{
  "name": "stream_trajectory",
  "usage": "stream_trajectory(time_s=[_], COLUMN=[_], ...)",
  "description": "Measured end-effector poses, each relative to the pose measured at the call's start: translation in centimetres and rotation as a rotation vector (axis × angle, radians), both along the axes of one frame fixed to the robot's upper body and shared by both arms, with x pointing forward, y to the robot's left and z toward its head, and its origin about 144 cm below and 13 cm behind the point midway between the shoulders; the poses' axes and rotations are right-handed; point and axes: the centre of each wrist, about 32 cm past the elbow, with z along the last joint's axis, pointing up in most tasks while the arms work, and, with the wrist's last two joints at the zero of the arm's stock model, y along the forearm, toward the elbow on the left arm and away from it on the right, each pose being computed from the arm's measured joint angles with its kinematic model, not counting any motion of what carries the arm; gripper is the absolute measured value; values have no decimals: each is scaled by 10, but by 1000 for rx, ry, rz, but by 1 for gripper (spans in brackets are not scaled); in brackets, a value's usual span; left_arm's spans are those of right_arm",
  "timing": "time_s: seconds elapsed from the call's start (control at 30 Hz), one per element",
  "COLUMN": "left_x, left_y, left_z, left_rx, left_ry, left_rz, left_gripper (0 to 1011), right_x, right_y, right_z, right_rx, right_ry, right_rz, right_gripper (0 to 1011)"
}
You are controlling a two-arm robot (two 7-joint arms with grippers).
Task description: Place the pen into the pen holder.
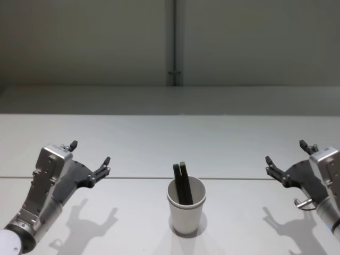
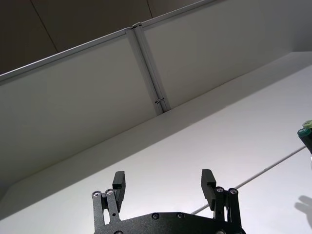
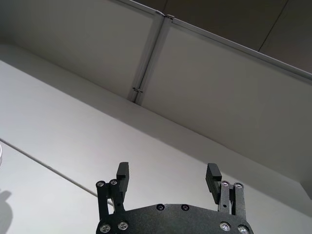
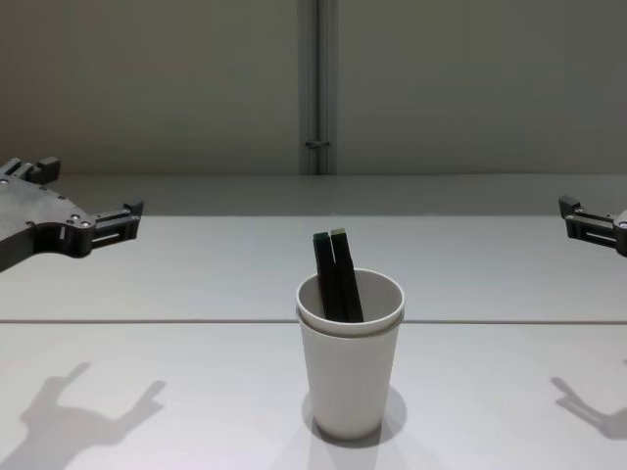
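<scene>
The cup (image 1: 186, 206) stands upright on the white surface (image 1: 133, 143), centred in front of me, between my two arms. Two dark pens (image 1: 182, 183) stand in it side by side, leaning toward the far wall of the cup, their tops poking above the rim; in the chest view the pens (image 4: 335, 276) rise just past the cup's (image 4: 350, 367) rolled rim.

My left tool (image 1: 89, 157) hangs above the surface, well to the left of the cup, fingers spread wide and holding nothing. My right tool (image 1: 287, 159) hangs well to the right, likewise wide open and empty. Both cast shadows on the surface below them.
</scene>
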Motion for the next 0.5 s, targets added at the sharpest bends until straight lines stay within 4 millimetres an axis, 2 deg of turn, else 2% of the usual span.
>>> stream_trajectory(time_s=[0.5], left_x=[0], left_y=[0], left_z=[0], left_rx=[0], left_ry=[0], left_rz=[0], left_gripper=[1002], right_x=[2], right_y=[-32], right_z=[11], right_rx=[-45], right_ry=[17], right_rz=[15], right_gripper=[1001])
